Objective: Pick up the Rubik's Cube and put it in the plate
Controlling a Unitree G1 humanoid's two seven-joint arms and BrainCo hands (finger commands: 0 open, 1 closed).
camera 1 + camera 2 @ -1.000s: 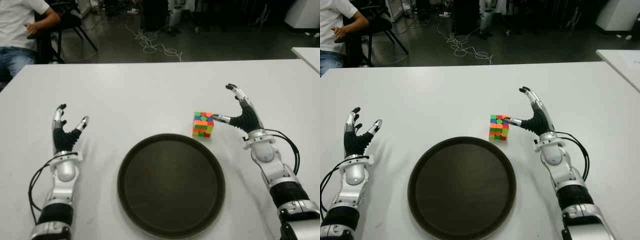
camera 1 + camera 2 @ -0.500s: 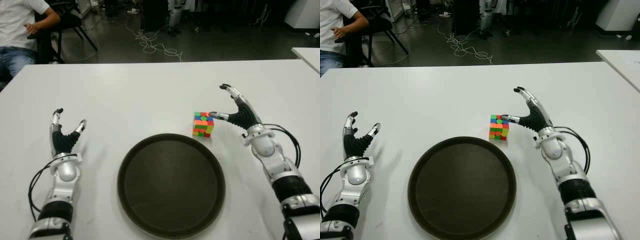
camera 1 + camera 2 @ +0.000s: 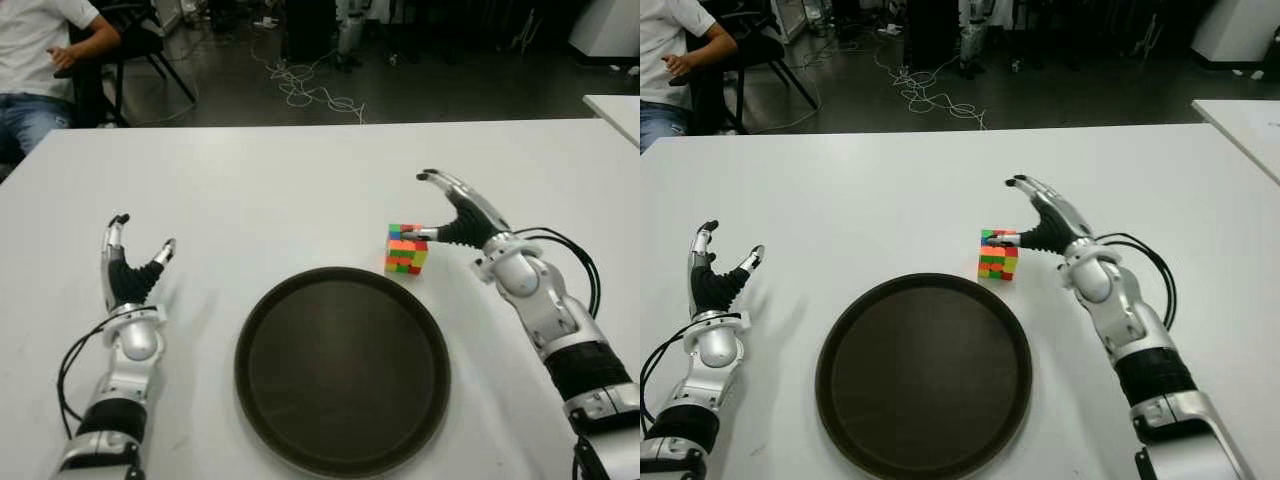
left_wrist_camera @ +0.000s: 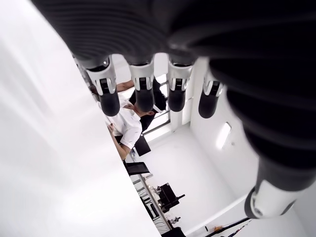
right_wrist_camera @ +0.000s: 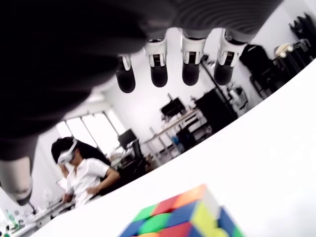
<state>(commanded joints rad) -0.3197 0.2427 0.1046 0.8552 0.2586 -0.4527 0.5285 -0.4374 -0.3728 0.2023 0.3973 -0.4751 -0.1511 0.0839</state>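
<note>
The Rubik's Cube (image 3: 406, 248) stands on the white table (image 3: 300, 190), just beyond the far right rim of the dark round plate (image 3: 342, 368). My right hand (image 3: 432, 208) is spread open over the cube from its right side. Its thumb lies across the cube's top edge and the four fingers (image 3: 436, 179) arch above and behind it, apart from it. In the right wrist view the cube's top (image 5: 182, 219) shows below the straight fingertips (image 5: 159, 76). My left hand (image 3: 135, 262) is open at the left of the plate, holding nothing.
A seated person (image 3: 40, 60) is beyond the table's far left corner. Cables (image 3: 305, 85) lie on the floor behind the table. Another white table's corner (image 3: 615, 105) shows at the far right.
My right hand has moved left and forward over the cube, its thumb now lying across the cube's top. The cube, plate and left hand have stayed in place.
</note>
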